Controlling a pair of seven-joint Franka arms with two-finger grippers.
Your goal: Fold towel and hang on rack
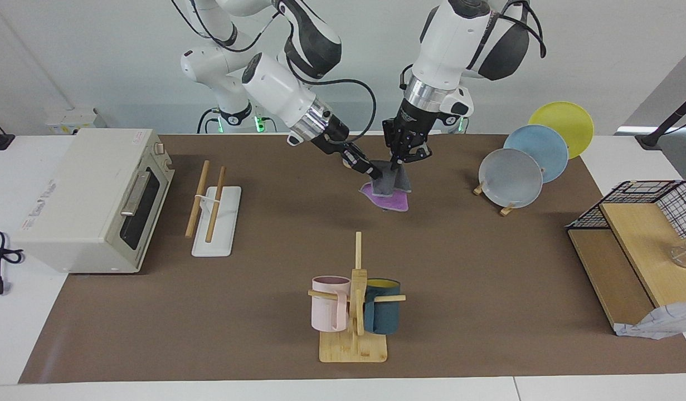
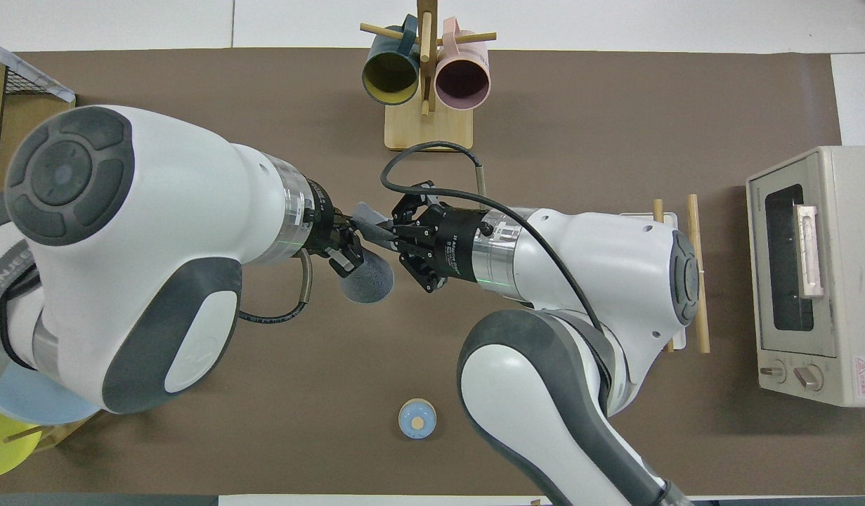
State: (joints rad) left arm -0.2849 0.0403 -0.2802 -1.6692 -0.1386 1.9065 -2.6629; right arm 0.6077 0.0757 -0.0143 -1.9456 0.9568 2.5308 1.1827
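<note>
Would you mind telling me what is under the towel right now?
The towel hangs from the left claw and right claw, both shut on it. Only the brown table mat shows around it; the patch directly beneath is covered.

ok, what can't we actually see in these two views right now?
- Overhead: the left arm covers most of the plates; the right arm hides part of the rack.
- Overhead: both arms cover most of the towel.
- Facing: the towel is bunched, so its fold state is unclear.
</note>
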